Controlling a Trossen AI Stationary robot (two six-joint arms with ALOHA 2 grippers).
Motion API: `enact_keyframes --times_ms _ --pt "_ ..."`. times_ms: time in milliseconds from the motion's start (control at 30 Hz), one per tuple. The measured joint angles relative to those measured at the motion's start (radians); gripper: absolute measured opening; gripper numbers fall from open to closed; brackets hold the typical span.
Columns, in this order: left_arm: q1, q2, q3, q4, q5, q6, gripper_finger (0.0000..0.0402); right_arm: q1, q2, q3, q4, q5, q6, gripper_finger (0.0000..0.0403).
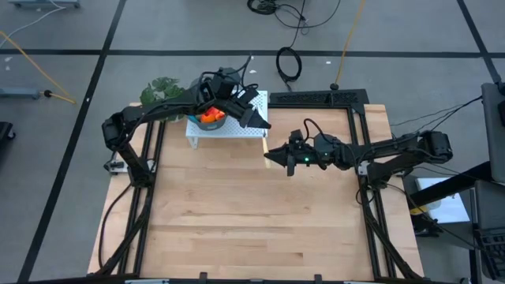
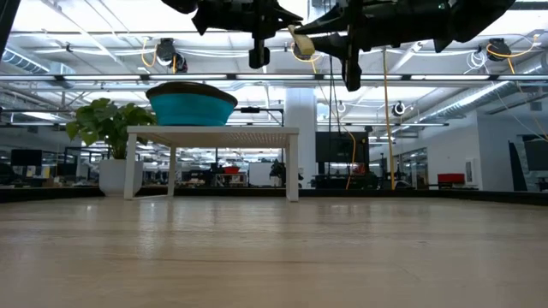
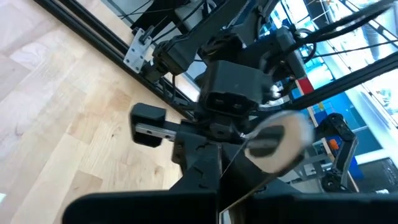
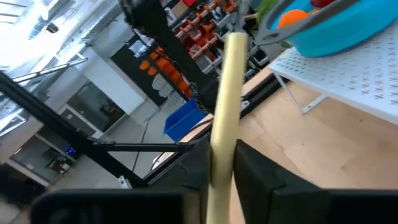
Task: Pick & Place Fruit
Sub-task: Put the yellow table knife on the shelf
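overhead, fruit (image 1: pixel 210 116) sat in the teal bowl (image 2: pixel 193 107) on the white stand (image 1: pixel 237 130). right gripper (image 1: pixel 278 155) clamped the pale knife (image 4: pixel 225 106) mid-table; left gripper (image 1: pixel 254 113) hung closed on the knife's blade, beside the bowl.

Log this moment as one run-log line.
right pincer: shut on knife, raised above table | left pincer: shut on knife blade, right of bowl | fruit: in bowl on white stand

The table (image 1: pixel 252 213) is pale wood planks, matt with visible grain. At its twelve o'clock edge, the small white stand (image 1: pixel 237 130) has a perforated top. The bowl (image 4: pixel 348 34) looks smooth turquoise plastic. The knife handle (image 4: pixel 225 106) is matt cream plastic.
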Motion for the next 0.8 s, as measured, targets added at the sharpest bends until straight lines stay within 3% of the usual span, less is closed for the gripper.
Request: enact_keyframes --times_ms 67,467,800 --pt "0.0 0.0 0.0 0.002 -0.001 0.002 0.0 -0.001 0.001 -0.001 -0.003 -0.001 0.001 0.0033" --pt "0.002 0.0 0.0 0.028 -0.025 0.047 0.0006 0.0 0.0 -0.001 0.003 0.041 0.031 0.0033" --pt "0.026 0.0 0.0 0.041 -0.029 0.101 0.008 -0.004 0.0 -0.001 0.004 0.056 0.069 0.0033"
